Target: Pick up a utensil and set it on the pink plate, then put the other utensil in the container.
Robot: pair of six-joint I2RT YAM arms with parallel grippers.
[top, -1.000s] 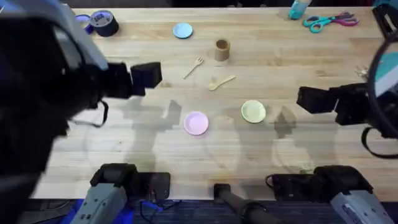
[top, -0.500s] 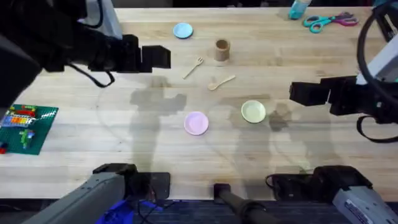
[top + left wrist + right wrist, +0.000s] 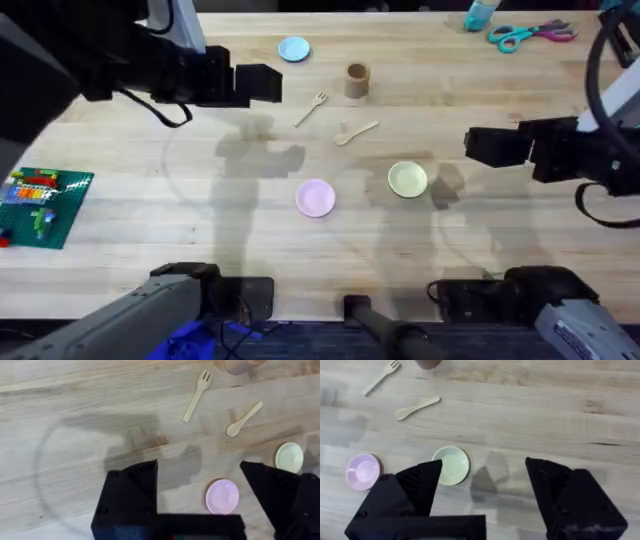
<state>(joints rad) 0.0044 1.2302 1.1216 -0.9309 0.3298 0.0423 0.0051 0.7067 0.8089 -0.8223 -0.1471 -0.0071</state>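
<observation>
Fork [image 3: 311, 108] and spoon [image 3: 356, 132] on table, both grippers' fingers wide, empty.

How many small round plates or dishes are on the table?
3. The pink plate sits near the table's middle, the pale green dish just to its right, and the light blue disc near the far edge, left of the brown cup.

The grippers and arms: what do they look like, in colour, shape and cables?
Both arms are black with pale grey-white sections. The left gripper has two flat, matte black fingers with angular, wedge-like tips on a blocky black body. The right gripper has the same build. In the overhead view, black cables loop along both arms, and the bases at the near edge have grey casings. I see no markings.
</observation>
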